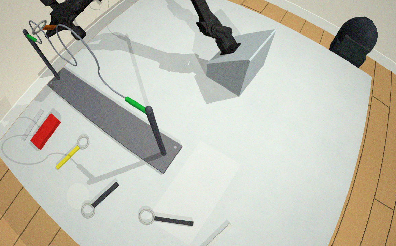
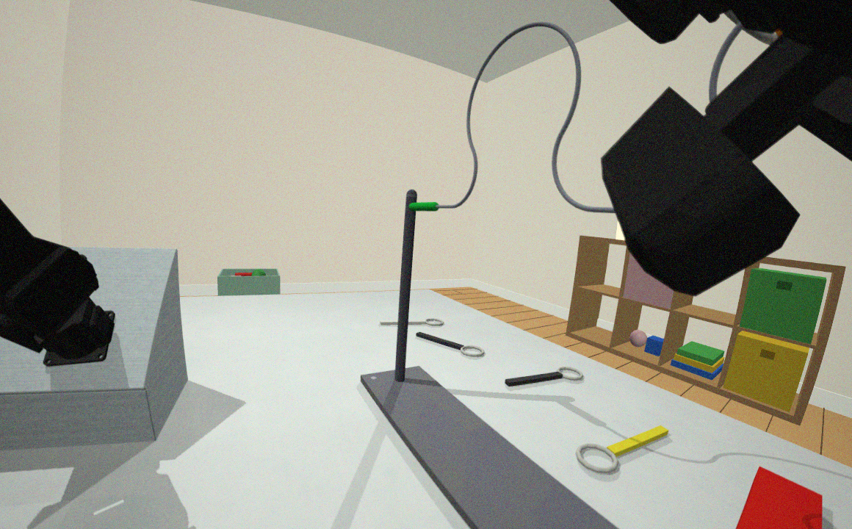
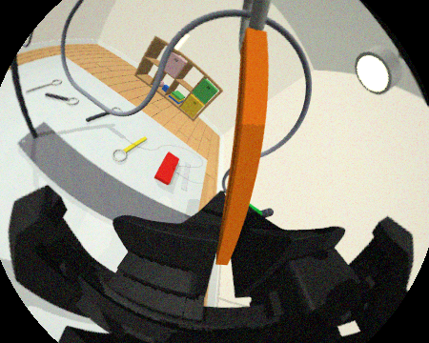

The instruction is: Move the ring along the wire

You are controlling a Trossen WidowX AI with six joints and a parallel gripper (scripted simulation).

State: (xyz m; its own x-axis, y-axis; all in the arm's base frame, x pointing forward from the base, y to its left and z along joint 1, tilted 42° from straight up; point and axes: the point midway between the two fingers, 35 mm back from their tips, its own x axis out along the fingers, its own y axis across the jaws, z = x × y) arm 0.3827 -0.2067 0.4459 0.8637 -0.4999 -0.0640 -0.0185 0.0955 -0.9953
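Observation:
My gripper [image 1: 53, 28] [image 3: 225, 194] is shut on the orange handle [image 1: 49, 27] [image 3: 253, 105], high up near the far post [image 1: 42, 55]. The grey ring [image 1: 45, 22] on it overlaps the high far loop of the thin grey wire [image 1: 95, 58] [image 2: 470, 118] [image 3: 310, 86] in the top view; the wrist view cuts the ring off at the top. Whether ring and wire touch cannot be told. One green part [image 1: 135, 104] [image 2: 424, 206] joins the near post [image 1: 156, 131] [image 2: 406, 289]; the other green part [image 1: 31, 38] [image 3: 255, 209] joins the far post. The arm hides the ring in the exterior view.
The posts stand on a dark base [image 1: 107, 119] [image 2: 475, 453]. Beside it lie a red block [image 1: 45, 131] [image 3: 167, 169], a yellow-handled ring tool [image 1: 68, 157] [image 2: 639, 439] and black-handled ring tools. A grey wedge block [image 1: 227, 74] [image 2: 54, 421] carries the arm's mount.

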